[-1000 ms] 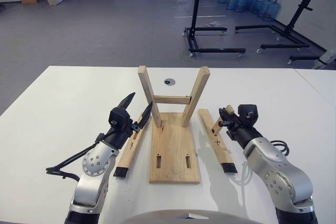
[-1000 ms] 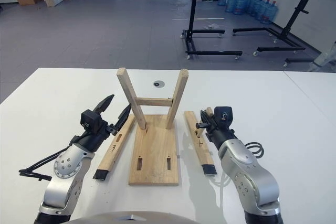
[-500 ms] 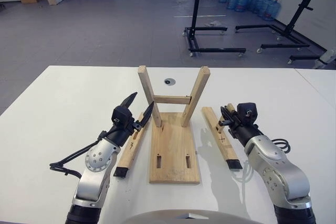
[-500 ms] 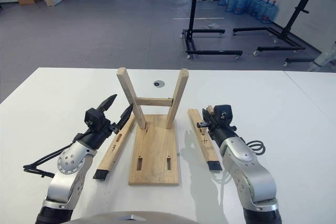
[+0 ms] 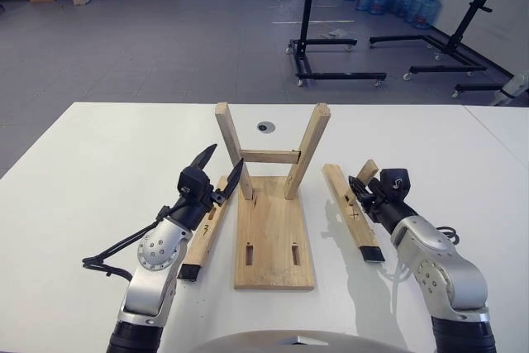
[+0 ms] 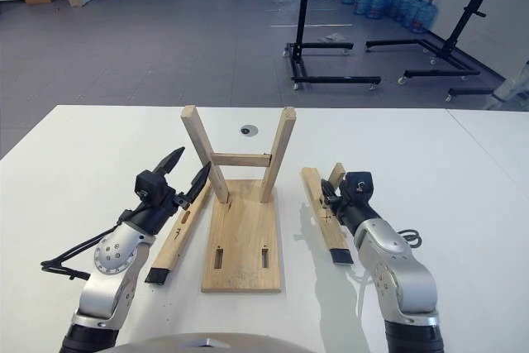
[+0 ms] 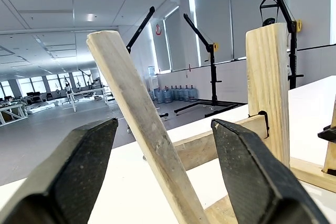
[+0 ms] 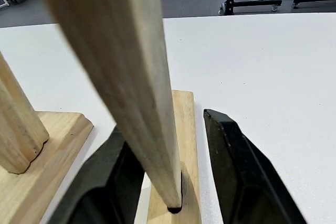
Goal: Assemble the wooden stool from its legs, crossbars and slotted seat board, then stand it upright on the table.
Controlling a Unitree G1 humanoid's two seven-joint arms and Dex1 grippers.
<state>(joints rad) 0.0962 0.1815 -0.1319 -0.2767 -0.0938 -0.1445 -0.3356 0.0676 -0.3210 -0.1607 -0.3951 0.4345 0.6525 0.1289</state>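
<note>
On the white bench [image 5: 99, 171], the left pincer [image 5: 223, 159] is held well above the surface with its two fingers [image 7: 68, 177] spread wide apart and nothing gripped. It is poised over the far end of the left loose leg [image 5: 203, 237], which is laid flat with its black-capped end toward the near edge, just beside the seat board [image 5: 273, 229]. Through the gap between those fingers the left upright leg [image 5: 229, 148] is seen close by; whether it is touched cannot be told. The seat board is laid flat in the middle of the bench, and two empty slots [image 5: 250, 252] are shown at its near end. At its far end the left upright leg and the right upright leg [image 5: 307, 148] are stood in the board, splayed outward toward their tops and joined by a crossbar [image 5: 270, 156]. Beyond them a small round fitting [image 5: 265, 128] is set into the bench top. To the right of the board, apart from it, the right loose leg [image 5: 351, 208] is placed, its black-capped end also nearer. A short crossbar [image 5: 366, 173] is set slanting up from this leg, with its end seated on the leg's upper face. The right pincer [image 5: 360, 192] is opening around this short crossbar, which is left loose between its two black fingers [image 8: 236, 171].
</note>
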